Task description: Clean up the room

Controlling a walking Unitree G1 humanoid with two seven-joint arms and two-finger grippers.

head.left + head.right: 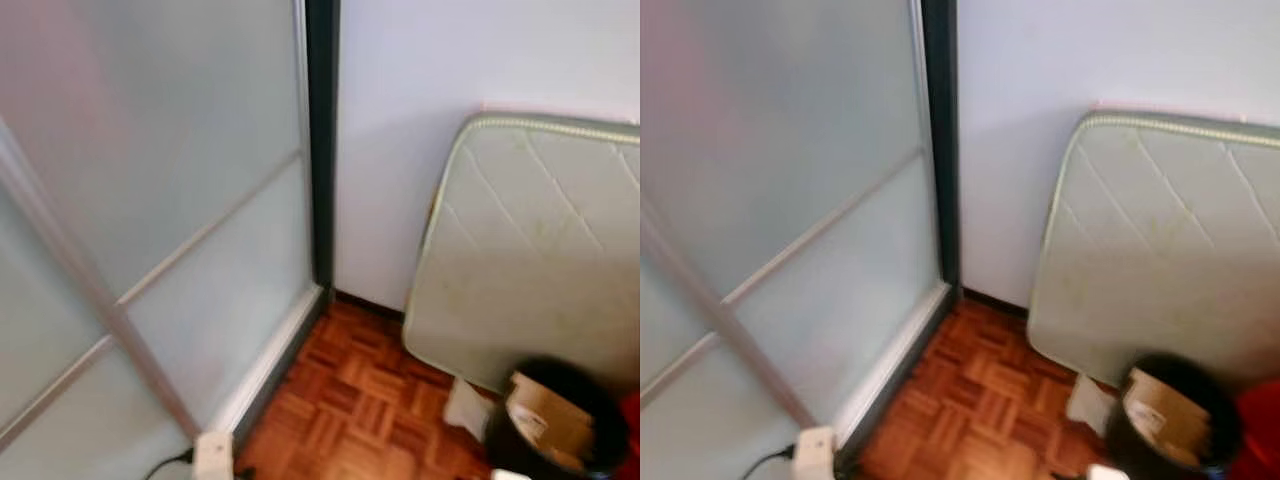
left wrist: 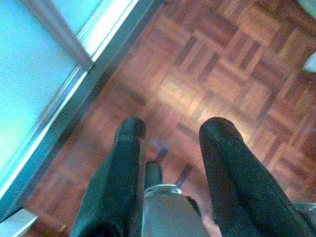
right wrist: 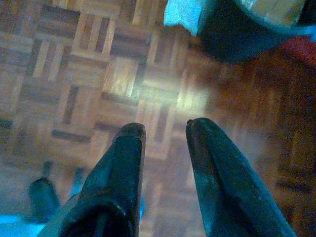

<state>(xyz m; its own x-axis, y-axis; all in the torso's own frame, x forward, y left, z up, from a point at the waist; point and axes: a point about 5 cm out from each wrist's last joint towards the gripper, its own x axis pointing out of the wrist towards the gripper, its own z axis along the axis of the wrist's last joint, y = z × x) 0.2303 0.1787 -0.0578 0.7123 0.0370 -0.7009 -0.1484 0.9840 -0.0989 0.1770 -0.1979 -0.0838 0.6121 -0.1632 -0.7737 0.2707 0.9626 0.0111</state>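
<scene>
I am looking down into a corner of the room, where a frosted sliding door (image 1: 150, 200) is meeting a pale wall (image 1: 420, 120) over a parquet floor (image 1: 350, 400). A quilted mattress (image 1: 530, 250) is leaning upright against that wall, and just in front of its lower edge a black bin (image 1: 560, 430) is standing with a piece of cardboard (image 1: 545, 415) sticking out of it; a scrap of white paper (image 1: 468, 408) is lying on the floor just beside the bin. Both arms are hanging low: the left gripper (image 2: 170, 133) is pointing at bare floor near the door track with its fingers spread and nothing between them, and the right gripper (image 3: 163, 131) is likewise parted and empty, aimed at the floor with the bin near. I am judging the paper to be the likely thing to tidy: light, limp, easily crushed, best pinched at a raised edge. The cardboard should be stiffer, and the bin rim would give a firm hold.
</scene>
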